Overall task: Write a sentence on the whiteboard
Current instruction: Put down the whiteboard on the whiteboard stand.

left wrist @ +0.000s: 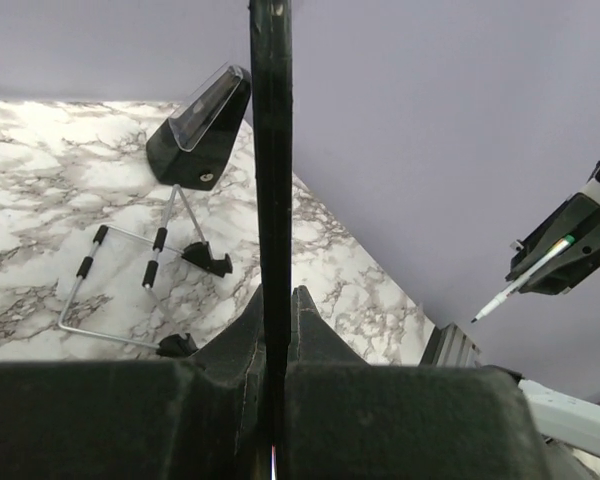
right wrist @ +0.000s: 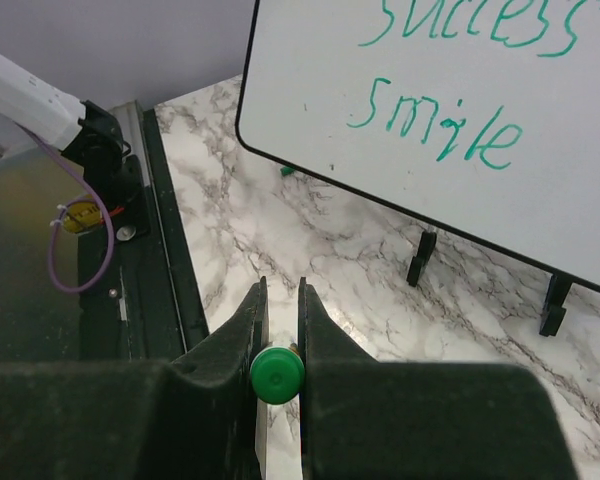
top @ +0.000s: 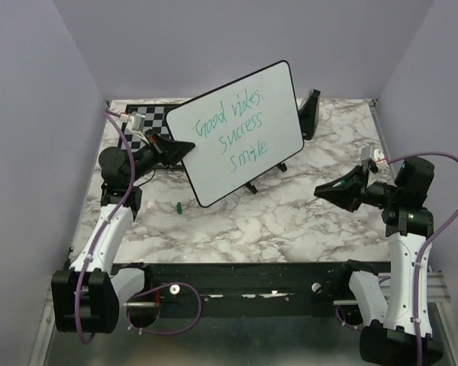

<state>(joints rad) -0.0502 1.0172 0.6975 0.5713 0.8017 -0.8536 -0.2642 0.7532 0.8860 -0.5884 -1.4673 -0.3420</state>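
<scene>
Left wrist view showed my left gripper [left wrist: 277,300] pinching the thin rim of the whiteboard [left wrist: 271,150], which looked stiff, light and slippery. My right gripper [right wrist: 280,300] clamped the marker [right wrist: 277,375].

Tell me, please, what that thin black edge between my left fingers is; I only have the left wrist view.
Observer: It is the rim of the whiteboard; the left gripper is clamped on the board's left edge.
Operator: Is anything written on its face?
Observer: Yes, the sentence, in green, reads "Good vibes Success Smile" in three lines.
Operator: Is anything loose near the board?
Observer: A small green piece, likely the cap of the marker, lies on the table by the board's lower left corner.
</scene>
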